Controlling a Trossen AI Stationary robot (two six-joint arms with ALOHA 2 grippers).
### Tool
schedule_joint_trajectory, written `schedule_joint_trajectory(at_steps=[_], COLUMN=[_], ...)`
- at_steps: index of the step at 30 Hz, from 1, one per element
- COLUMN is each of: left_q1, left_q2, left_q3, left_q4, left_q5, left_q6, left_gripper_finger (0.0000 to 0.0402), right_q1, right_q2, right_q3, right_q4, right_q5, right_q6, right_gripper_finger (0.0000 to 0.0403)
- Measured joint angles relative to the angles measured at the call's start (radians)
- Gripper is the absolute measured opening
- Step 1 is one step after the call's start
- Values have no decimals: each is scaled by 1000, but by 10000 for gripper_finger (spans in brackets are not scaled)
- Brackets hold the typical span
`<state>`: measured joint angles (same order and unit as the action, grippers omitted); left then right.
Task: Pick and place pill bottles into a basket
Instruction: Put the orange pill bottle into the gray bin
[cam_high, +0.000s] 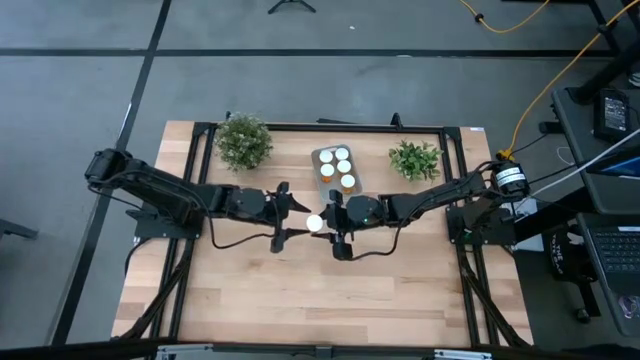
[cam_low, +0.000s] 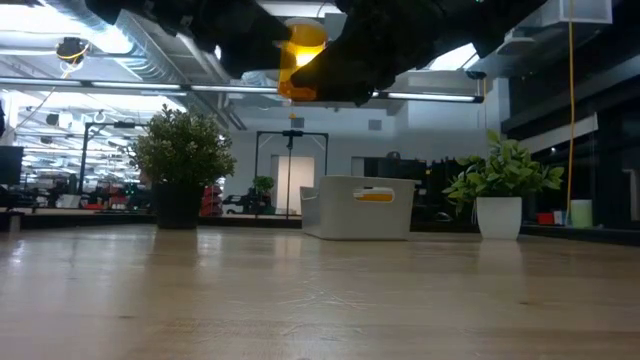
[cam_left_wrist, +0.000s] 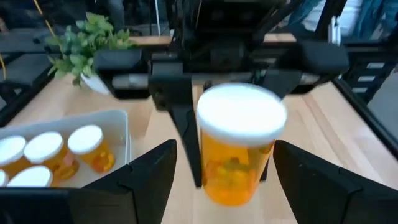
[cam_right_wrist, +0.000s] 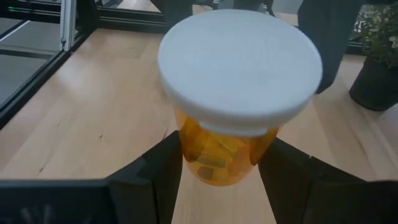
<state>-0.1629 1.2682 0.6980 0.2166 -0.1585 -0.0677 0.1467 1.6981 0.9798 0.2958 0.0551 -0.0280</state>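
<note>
Orange pill bottle (cam_right_wrist: 239, 93) with white cap is clamped upright between the right gripper (cam_high: 338, 222) fingers, raised off the table at frame centre. Left gripper (cam_high: 281, 217) is spread open just left of it, not touching. Basket (cam_high: 322, 184), above centre, holds five bottles.

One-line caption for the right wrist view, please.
Right gripper holds a white-capped orange pill bottle above the wooden table, a potted plant beyond.
</note>
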Motion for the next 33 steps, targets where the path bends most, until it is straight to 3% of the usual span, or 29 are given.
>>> schedule_joint_trajectory(at_steps=[16, 33], left_q1=[4, 4], left_q2=[3, 98], left_q3=[70, 159], left_q4=[-116, -129], left_q5=[21, 48], left_q6=[-26, 14], left_gripper_finger=[263, 263], right_q1=[0, 0], right_q2=[0, 0], right_q3=[0, 0], right_q4=[-1, -22], right_q5=[0, 0], right_q6=[0, 23], right_gripper_finger=[189, 189])
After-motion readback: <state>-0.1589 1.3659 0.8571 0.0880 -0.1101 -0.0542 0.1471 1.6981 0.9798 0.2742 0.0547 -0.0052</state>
